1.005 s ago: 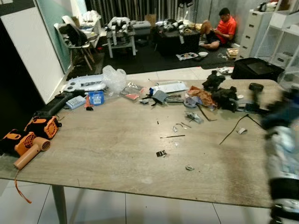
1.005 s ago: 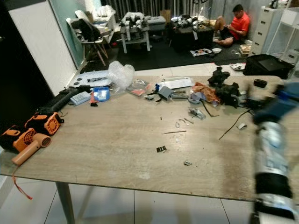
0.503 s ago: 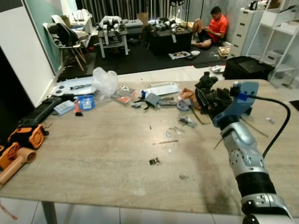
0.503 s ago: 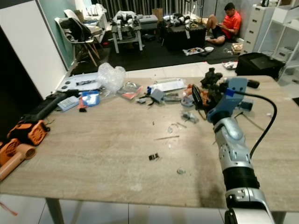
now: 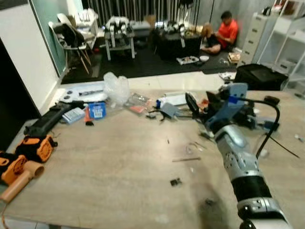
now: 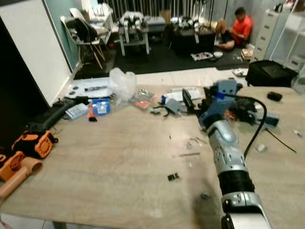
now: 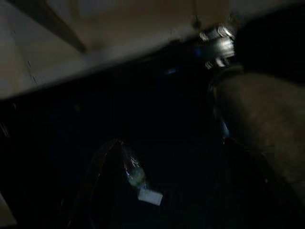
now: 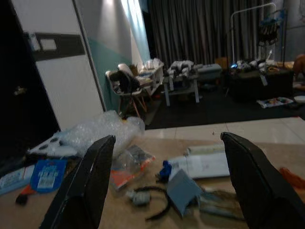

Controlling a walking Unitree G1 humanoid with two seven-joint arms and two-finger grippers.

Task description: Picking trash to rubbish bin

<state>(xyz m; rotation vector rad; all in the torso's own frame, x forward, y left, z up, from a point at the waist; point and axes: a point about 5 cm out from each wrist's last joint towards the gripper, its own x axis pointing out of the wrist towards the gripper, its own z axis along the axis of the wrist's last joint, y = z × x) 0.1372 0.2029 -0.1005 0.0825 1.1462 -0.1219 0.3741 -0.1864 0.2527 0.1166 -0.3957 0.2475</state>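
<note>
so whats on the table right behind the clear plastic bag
Behind the clear plastic bag a flat white device lies along the far edge of the table. The bag covers its right end, so that part cannot be seen.

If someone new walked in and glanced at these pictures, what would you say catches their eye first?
Probably the robot's silver right arm stretched over the wooden table, its right pincer wide open above the litter along the far edge, near a crumpled clear plastic bag. Next, the orange tools at the table's left end, and a person in an orange shirt sitting on the floor behind.
</note>
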